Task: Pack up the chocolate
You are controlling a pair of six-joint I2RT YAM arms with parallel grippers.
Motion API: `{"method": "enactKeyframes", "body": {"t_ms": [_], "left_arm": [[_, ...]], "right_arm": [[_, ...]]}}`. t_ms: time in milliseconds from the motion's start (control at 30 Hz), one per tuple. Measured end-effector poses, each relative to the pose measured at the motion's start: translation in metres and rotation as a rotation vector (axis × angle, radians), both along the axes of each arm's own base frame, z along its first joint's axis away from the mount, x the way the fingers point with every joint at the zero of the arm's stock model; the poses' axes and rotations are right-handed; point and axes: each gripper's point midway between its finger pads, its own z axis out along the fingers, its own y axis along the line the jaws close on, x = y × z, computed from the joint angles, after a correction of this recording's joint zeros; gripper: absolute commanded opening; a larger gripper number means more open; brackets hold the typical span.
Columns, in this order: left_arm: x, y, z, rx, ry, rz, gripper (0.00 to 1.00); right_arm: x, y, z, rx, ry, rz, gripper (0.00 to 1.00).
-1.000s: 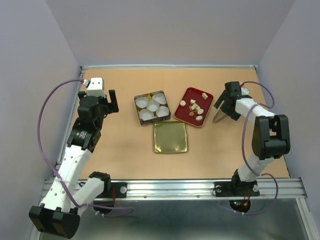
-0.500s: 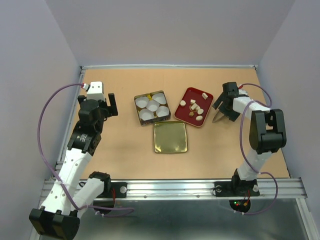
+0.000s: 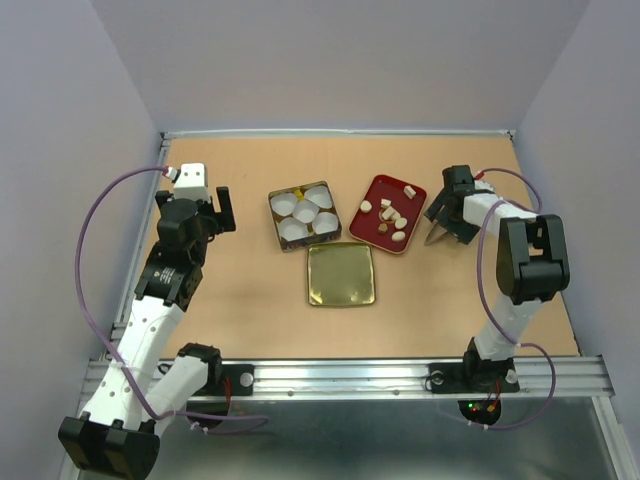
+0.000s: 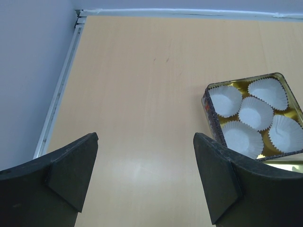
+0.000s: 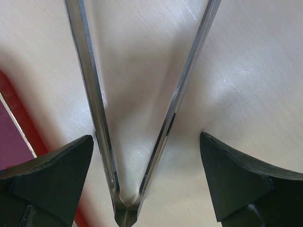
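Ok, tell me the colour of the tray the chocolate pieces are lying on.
The tray is red, seen best in the top external view.

1. Chocolate (image 3: 388, 208): cream-white and tan-brown lumps on a red tray (image 3: 378, 188).
2. Paper cups (image 4: 255, 113): white, fluted, in a gold-lined tin (image 4: 208, 106), right of the black left fingers (image 4: 71, 170).
3. Tongs (image 5: 94, 109): silver, between the black right fingers (image 5: 52, 175).

Chocolate (image 3: 388, 213) on tray (image 3: 381, 188) right of tin (image 3: 272, 210) with cups (image 3: 293, 230), lid (image 3: 340, 274) before them, tongs (image 3: 436, 233) farther right
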Motion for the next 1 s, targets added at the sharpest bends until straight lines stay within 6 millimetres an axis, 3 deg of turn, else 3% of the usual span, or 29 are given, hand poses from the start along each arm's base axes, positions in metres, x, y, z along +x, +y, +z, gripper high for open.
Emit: {"method": "enactKeyframes", "body": {"t_ms": [133,333,567,700,833,1000], "left_arm": [[0.0,0.001,-0.002,0.002,0.005,0.003,0.93],[-0.001,0.001,-0.002,0.003,0.004,0.006,0.93],[0.0,0.001,-0.002,0.003,0.003,0.006,0.93],[-0.001,0.001,-0.002,0.002,0.003,0.006,0.93],[-0.001,0.001,-0.002,0.002,0.003,0.006,0.93],[0.0,-0.001,-0.003,0.0,0.006,-0.006,0.93]], "right_arm": [[0.001,-0.002,-0.002,-0.013,0.001,-0.005,0.74],[0.001,-0.007,-0.004,-0.035,0.003,-0.013,0.58],[0.001,-0.009,-0.002,-0.054,0.006,0.018,0.54],[-0.012,-0.007,0.002,-0.051,0.017,0.056,0.54],[-0.028,-0.003,0.024,-0.04,-0.008,0.114,0.53],[-0.033,0.006,0.068,-0.011,-0.107,0.181,0.52]]}}
